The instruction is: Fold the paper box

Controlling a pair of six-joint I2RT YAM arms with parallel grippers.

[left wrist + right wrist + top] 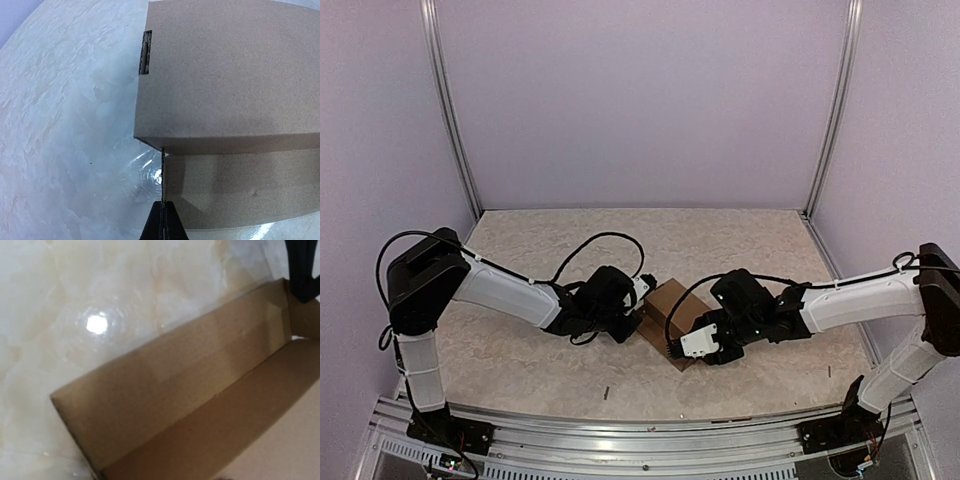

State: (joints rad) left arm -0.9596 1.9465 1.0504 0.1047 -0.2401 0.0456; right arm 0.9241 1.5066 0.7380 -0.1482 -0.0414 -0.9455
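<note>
The left claw [162, 224] was pressed together, pinching a thin upright flap edge of the one paper box [668, 312], which sat mid-tabletop [750, 245] between the two claws. The right claw [680, 350] crowded the box's near right corner; I could not tell whether it was spread.

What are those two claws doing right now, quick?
Left gripper: closed, pinching a thin edge of the plain brown cardboard box.
Right gripper: cannot be told; only one black finger shows, by the box.
</note>
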